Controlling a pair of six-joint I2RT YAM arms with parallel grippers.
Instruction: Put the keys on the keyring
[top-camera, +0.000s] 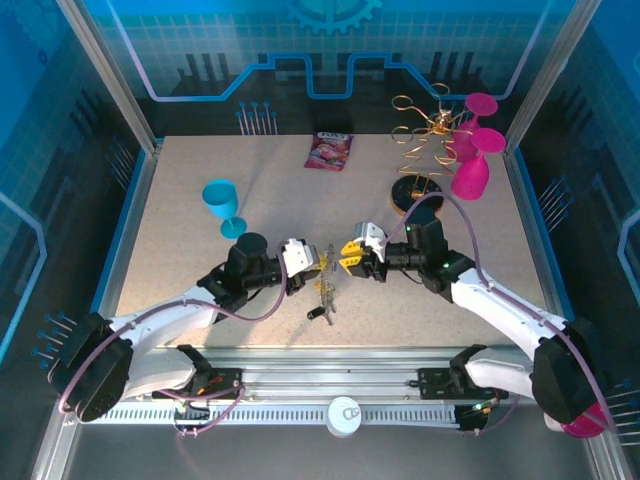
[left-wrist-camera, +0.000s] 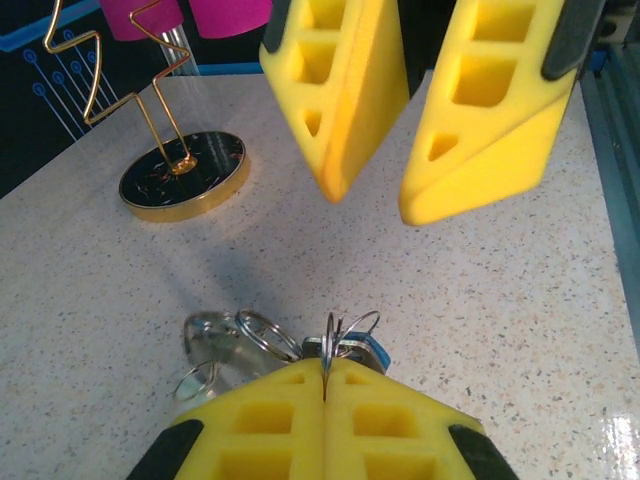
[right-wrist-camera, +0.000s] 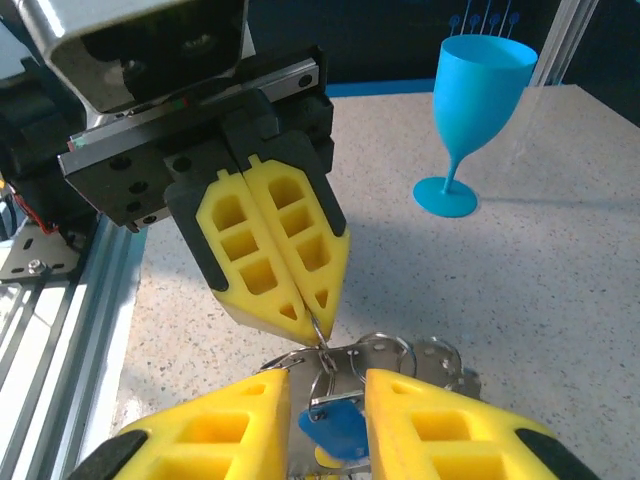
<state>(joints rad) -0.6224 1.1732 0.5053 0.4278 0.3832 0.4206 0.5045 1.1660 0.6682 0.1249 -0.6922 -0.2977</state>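
Observation:
The keys hang as a bunch (top-camera: 325, 293) between my two grippers, just above the table. My left gripper (left-wrist-camera: 326, 372) is shut, pinching a thin silver keyring (left-wrist-camera: 328, 345) edge-on between its yellow fingertips. More silver rings (left-wrist-camera: 262, 335) and a flat metal tag hang off to its left. From the right wrist I see the left gripper (right-wrist-camera: 322, 318) gripping that ring from above. My right gripper (right-wrist-camera: 328, 385) is open, its fingers still short of a blue-headed key (right-wrist-camera: 350, 432). A yellow key head (right-wrist-camera: 328, 458) peeks out below it.
A blue goblet (top-camera: 222, 205) stands at the left. The gold wire rack (top-camera: 425, 130) on its round black base (left-wrist-camera: 184, 175) stands at the back right, with pink goblets (top-camera: 470, 175) beside it. A snack packet (top-camera: 329, 151) lies at the back. The metal rail (top-camera: 340, 385) runs along the near edge.

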